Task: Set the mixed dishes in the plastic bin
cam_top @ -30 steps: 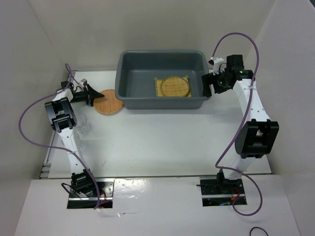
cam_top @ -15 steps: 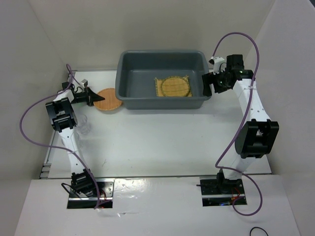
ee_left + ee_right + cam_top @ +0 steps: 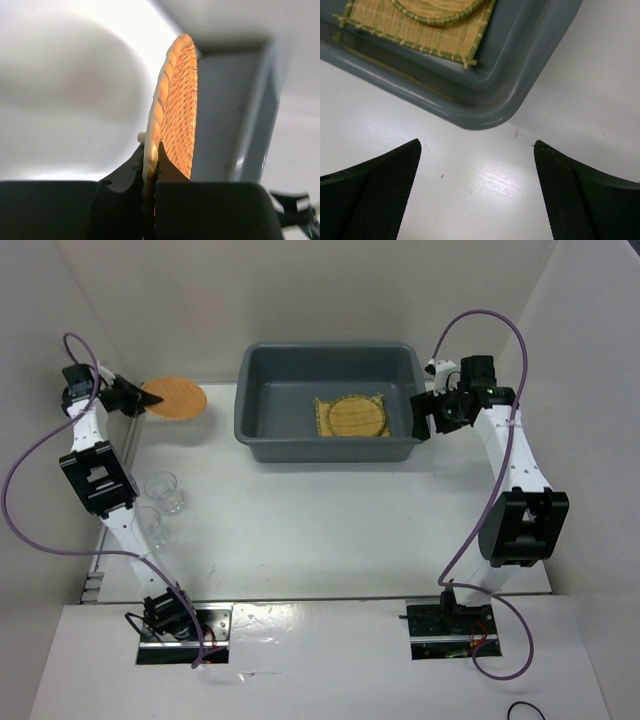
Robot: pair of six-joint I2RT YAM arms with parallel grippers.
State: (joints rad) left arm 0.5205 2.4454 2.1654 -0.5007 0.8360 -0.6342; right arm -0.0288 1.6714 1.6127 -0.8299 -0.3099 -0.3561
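Observation:
My left gripper (image 3: 140, 398) is shut on the rim of the round orange-brown disc (image 3: 176, 398) and holds it in the air at the far left, left of the plastic bin (image 3: 262, 430). In the left wrist view the disc (image 3: 177, 112) stands edge-on between my fingers, with the bin (image 3: 250, 115) beyond it. The square yellow mat (image 3: 324, 422) lies in the bin with the round tan disc (image 3: 357, 415) on top. Two clear glass cups (image 3: 165, 490) (image 3: 148, 525) stand on the table by the left arm. My right gripper (image 3: 420, 415) is open and empty beside the bin's right near corner (image 3: 485, 112).
White walls enclose the table on the left, back and right. The left arm reaches up close to the left wall. Purple cables loop off both arms.
My left gripper has lifted the orange-brown disc off the table and swung it up and left toward the back wall. The second glass cup now shows. The right arm has barely moved.

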